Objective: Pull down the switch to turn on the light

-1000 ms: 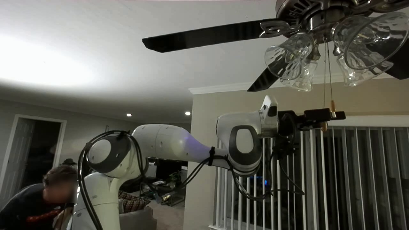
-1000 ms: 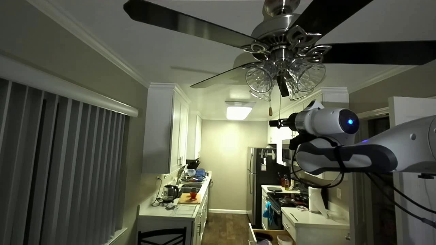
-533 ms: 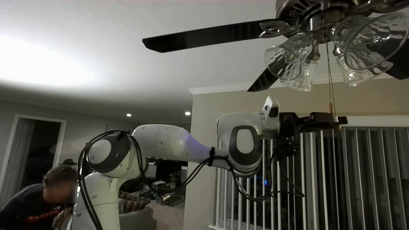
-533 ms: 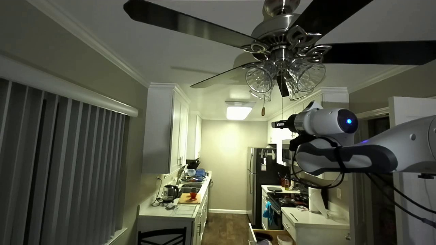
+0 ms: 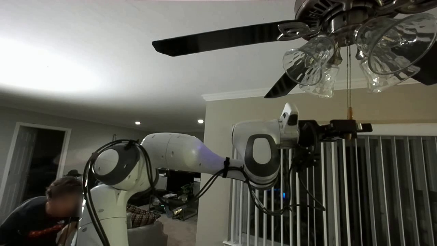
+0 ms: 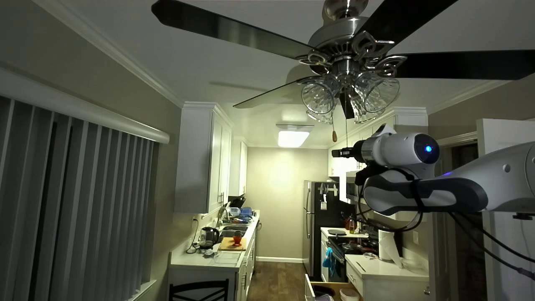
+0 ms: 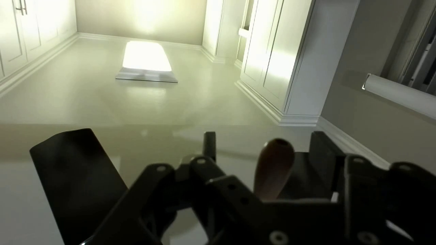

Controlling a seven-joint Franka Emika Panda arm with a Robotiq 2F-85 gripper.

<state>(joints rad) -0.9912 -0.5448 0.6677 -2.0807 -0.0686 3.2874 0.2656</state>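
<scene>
Two thin pull cords (image 5: 348,78) hang from the fan hub between clear ribbed glass shades, the light (image 5: 309,65), which look unlit. In an exterior view one tan fob (image 5: 350,112) shows just above my gripper (image 5: 363,127), and the tip of another fob (image 5: 348,136) shows just below it. In an exterior view one fob (image 6: 334,136) hangs free above the gripper tip (image 6: 339,153), while the other cord (image 6: 346,129) runs down to the gripper. In the wrist view my gripper (image 7: 267,146) is open, with a brown fob (image 7: 275,166) between its fingers, apart from both.
Dark fan blades (image 5: 218,37) spread above the arm; one shows in the wrist view (image 7: 75,180). Vertical blinds (image 5: 385,188) stand behind the gripper. A person (image 5: 41,215) sits behind the arm's base. White kitchen cabinets (image 6: 205,159) and a lit ceiling lamp (image 6: 293,138) lie beyond.
My gripper has moved slightly forward and down compared with one second ago. The cords and fobs have swung, and the free-hanging fob has swung away and back. The fingers show no clear change.
</scene>
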